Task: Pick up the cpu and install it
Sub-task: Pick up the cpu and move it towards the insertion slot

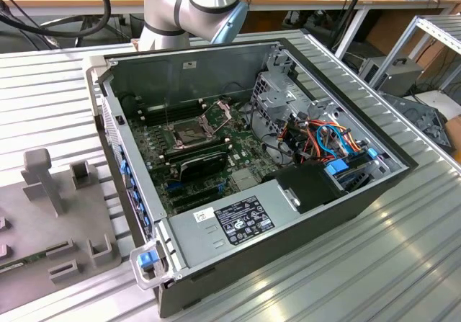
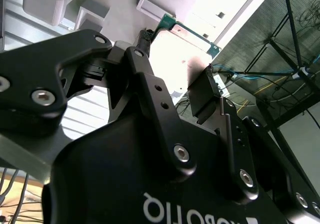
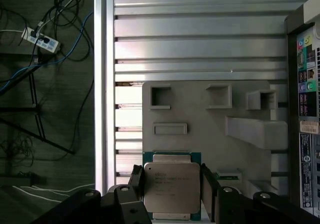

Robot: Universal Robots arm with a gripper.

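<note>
In both wrist views the hand [image 3: 172,180] is closed on the cpu [image 3: 172,191]. Its two black fingers [image 3: 136,180] press on two opposite edges of the chip, and the silver face is turned to the camera. The cpu is over the grey fixture plate [image 3: 200,108], which lies on the ribbed metal table [image 3: 200,33]. The chip is already lifted from the plate.

In the exterior view, this plate [image 1: 43,221] is at the lower left of the frame. The open computer case [image 1: 194,66] fills the centre. The case holds the green motherboard [image 1: 238,156], bundles of coloured cables [image 1: 324,138] at the right, and a labelled grey box [image 1: 238,225] in the front. On the board sits the dark socket [image 1: 189,131], and its metal frame seems raised.

The grip is only on thin edges, so I think the chip may tilt or slip. If it goes down turned or inclined, the socket contacts could be damaged. The case walls and the raised frame also leave little room for the fingers.
</note>
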